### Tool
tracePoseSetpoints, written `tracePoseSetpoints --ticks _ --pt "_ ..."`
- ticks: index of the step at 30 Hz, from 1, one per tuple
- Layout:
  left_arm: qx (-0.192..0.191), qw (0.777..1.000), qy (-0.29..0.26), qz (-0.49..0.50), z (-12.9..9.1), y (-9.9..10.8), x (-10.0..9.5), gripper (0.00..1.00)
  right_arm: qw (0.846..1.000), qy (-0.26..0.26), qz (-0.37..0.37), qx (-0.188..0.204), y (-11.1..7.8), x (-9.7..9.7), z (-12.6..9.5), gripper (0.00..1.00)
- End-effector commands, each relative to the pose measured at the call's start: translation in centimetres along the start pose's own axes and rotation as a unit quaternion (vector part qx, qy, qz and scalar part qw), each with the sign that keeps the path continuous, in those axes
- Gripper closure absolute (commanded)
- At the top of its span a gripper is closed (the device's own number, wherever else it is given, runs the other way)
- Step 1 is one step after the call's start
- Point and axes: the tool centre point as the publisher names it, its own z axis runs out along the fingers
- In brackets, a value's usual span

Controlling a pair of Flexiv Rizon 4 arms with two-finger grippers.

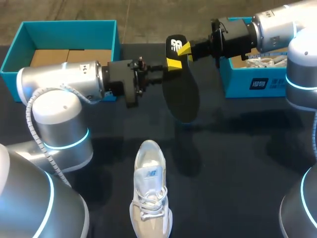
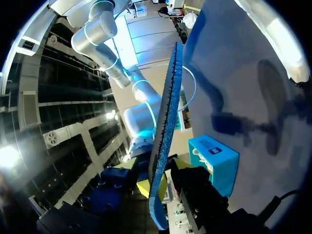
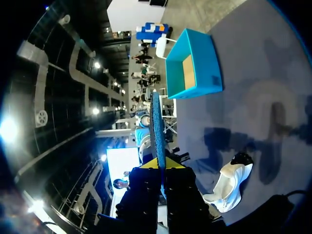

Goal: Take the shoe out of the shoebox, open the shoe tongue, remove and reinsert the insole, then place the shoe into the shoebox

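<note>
Above the middle of the dark desk (image 1: 237,148), a black insole (image 1: 182,91) hangs in the air between two robot arms. Its broad face is turned up toward the head camera and its printed heel end points to the desk's far side.

The right gripper (image 1: 186,48) comes in from the right. Its fingers are pinched tight on the heel end, and the right wrist view shows its two yellow tips pressed against opposite faces of the thin, blue-edged sole.

The left gripper (image 1: 173,63) reaches in from the left and grips the same insole just beside that hold, a little nearer the toe. Its fingers are only narrowly parted, with a yellow tip on either face where the left wrist view catches the insole edge-on. The toe end hangs free, clear of the desk.

A white lace-up shoe (image 1: 150,196) stands on its sole near the desk's front edge, well apart from the insole. Its heel is toward the far side and its toe toward the robot.

An open teal shoebox (image 1: 69,29) with brown card inside sits at the far left, behind the left arm. A second blue box (image 1: 247,82) at the far right, under the right arm, holds white contents too tangled to make out.
</note>
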Motion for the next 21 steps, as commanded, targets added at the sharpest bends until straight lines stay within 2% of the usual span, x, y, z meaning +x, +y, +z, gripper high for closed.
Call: tracePoseSetpoints --ticks 1,4,8,9,11,18,19,20,21 --pt "0.000 1.000 0.002 -0.001 0.66 0.21 0.30 0.61 1.000 -0.001 0.000 0.000 0.06 0.00 0.18 1.00" --pt "0.000 1.000 0.003 -0.001 0.71 0.24 0.38 0.63 1.000 -0.001 0.000 0.000 0.06 0.00 0.18 1.00" --pt "0.000 1.000 0.004 -0.001 0.73 0.34 0.49 0.72 1.000 -0.001 0.000 0.000 0.06 0.00 0.18 1.00" --pt "-0.001 1.000 0.004 -0.001 0.73 0.35 0.50 0.76 1.000 -0.001 0.000 0.000 0.06 0.00 0.18 1.00" --pt "-0.001 1.000 0.005 -0.001 0.74 0.37 0.53 1.00 1.000 -0.001 0.000 0.000 0.06 0.00 0.18 1.00" --pt "0.002 1.000 0.007 0.001 0.73 0.39 0.73 1.00 1.000 0.000 0.001 -0.001 0.06 -0.01 0.17 1.00" --pt "0.002 1.000 0.007 0.001 0.70 0.39 0.74 1.00 1.000 0.001 0.001 -0.001 0.04 0.00 0.14 0.82" --pt "0.002 1.000 0.007 0.001 0.66 0.38 0.74 1.00 1.000 0.001 0.002 -0.005 0.00 0.04 0.08 0.20" --pt "0.002 1.000 0.006 0.001 0.60 0.36 0.72 1.00 1.000 0.002 0.001 -0.006 -0.05 0.10 0.00 0.00"
